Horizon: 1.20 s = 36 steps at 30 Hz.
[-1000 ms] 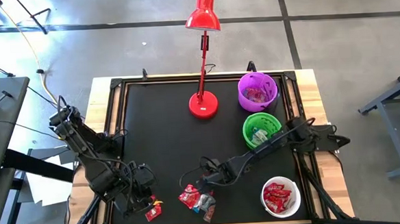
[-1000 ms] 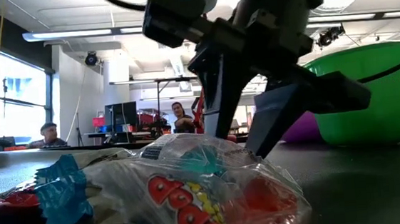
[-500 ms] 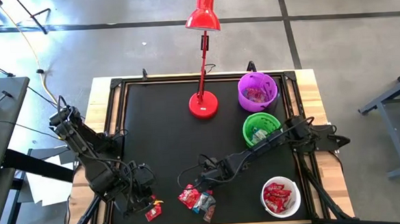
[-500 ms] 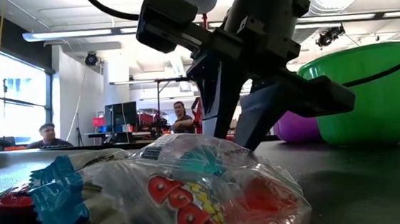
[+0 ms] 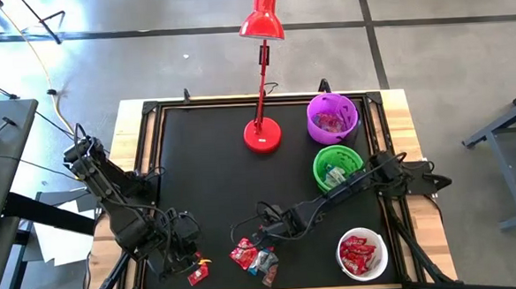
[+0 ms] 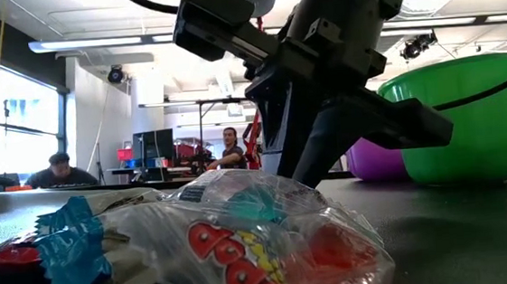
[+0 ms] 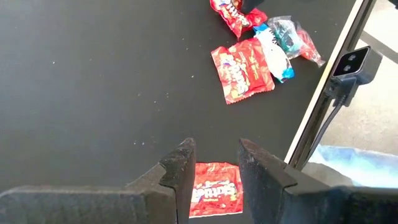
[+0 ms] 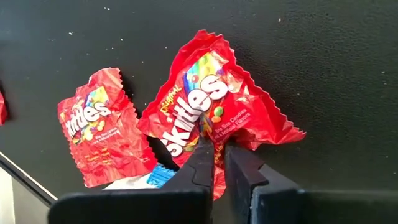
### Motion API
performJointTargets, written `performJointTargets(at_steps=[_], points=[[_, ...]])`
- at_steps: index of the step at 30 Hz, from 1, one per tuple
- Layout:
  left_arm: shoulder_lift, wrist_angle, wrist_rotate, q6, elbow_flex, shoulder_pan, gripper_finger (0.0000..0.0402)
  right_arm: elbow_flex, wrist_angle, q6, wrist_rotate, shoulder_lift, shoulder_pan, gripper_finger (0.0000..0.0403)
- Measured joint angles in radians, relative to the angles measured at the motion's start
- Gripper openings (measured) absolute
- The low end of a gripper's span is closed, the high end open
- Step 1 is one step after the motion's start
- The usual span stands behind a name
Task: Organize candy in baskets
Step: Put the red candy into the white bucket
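Note:
Near the table's front middle lies a small pile of candy (image 5: 253, 256): two red Skittles packets (image 8: 205, 99) (image 8: 99, 130) and a blue-and-white wrapper (image 8: 159, 177). My right gripper (image 8: 219, 148) (image 5: 265, 239) is down at the pile's far side and is shut on the larger red packet. My left gripper (image 7: 214, 158) (image 5: 182, 255) hangs open above a lone red packet (image 7: 214, 193) (image 5: 198, 271) at the front left, without touching it. The purple basket (image 5: 332, 117), green basket (image 5: 337, 167) and white basket (image 5: 362, 252) stand along the right side, each with candy inside. My right gripper pinches the larger red packet by its near edge (image 8: 210, 132) between its two fingers. The fingers slant down from above, coming from the table's right. The wrapper is crumpled around the pinch. The rest of it lies spread on the black mat.
A red desk lamp stands with its round base (image 5: 263, 135) at the far middle, its head beyond the table's far edge. A raised black frame (image 5: 153, 168) borders the mat. Bare mat (image 5: 206, 174) lies between the lamp and the pile. People sit in the room behind (image 6: 229, 148).
My right gripper has shut: the gap between its fingers in the low view has closed, and it has taken hold of the red packet's edge. The hand has stayed where it was. The pile has not shifted.

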Motion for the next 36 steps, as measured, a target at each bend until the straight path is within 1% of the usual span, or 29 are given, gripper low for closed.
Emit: performJointTargets(at_steps=[8,23,31,36], points=[[0.0,0.0,-0.007,0.001,0.0,0.0,0.0108,-0.006,0.003,-0.025,0.06,-0.064,0.014,0.0008],[0.0,0.0,-0.017,0.011,0.0,0.0,0.0108,-0.003,0.011,-0.072,0.061,-0.16,0.038,0.0008],[0.0,-0.001,-0.026,0.03,0.0,0.0,0.0108,0.001,-0.033,-0.103,0.059,-0.291,0.091,0.0008],[0.0,-0.001,-0.058,0.063,0.0,0.004,0.0108,0.001,-0.146,-0.112,0.061,-0.399,0.142,0.0008]])
